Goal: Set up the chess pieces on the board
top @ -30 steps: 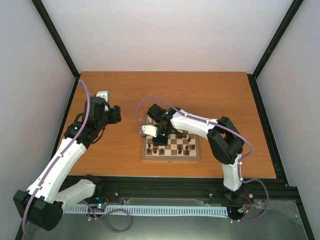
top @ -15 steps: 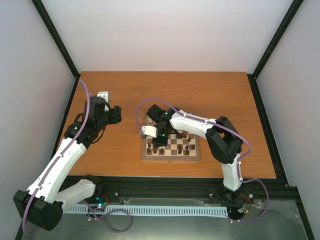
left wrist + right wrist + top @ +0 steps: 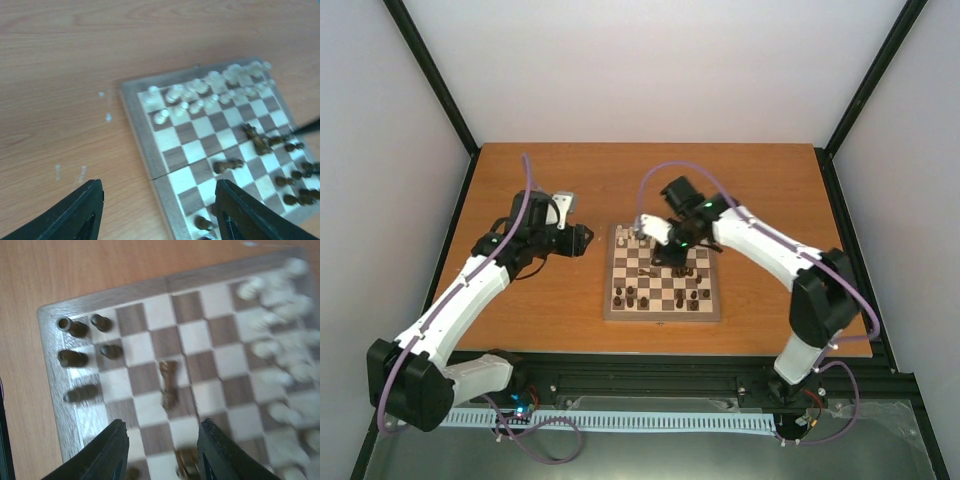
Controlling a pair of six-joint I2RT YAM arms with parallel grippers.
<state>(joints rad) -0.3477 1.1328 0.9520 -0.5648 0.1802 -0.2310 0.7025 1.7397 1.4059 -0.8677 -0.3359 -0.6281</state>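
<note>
The board [image 3: 660, 315] lies in the middle of the table. Cream-white chess pieces [image 3: 632, 238] stand along its far rows, dark brown chess pieces [image 3: 692, 295] on its near half. My left gripper [image 3: 586, 240] is open and empty, just off the board's left edge [image 3: 135, 120]; in its wrist view [image 3: 160, 215] two dark pieces lie flat, one [image 3: 229, 164] nearer than the other [image 3: 256, 139]. My right gripper [image 3: 672, 256] hovers open and empty over the board's far middle. In its wrist view [image 3: 162, 450] a dark piece [image 3: 169, 385] lies flat just ahead of the fingers.
Several dark pieces [image 3: 72, 358] stand near the board's border [image 3: 55, 390] in the right wrist view, and blurred cream pieces [image 3: 280, 340] stand at its right. Black frame rails [image 3: 440, 100] and grey walls enclose the wooden table [image 3: 760, 180].
My left gripper has swung right to the board's left edge. My right gripper has moved from the board's near left part to its far middle, and its arm has swung right.
</note>
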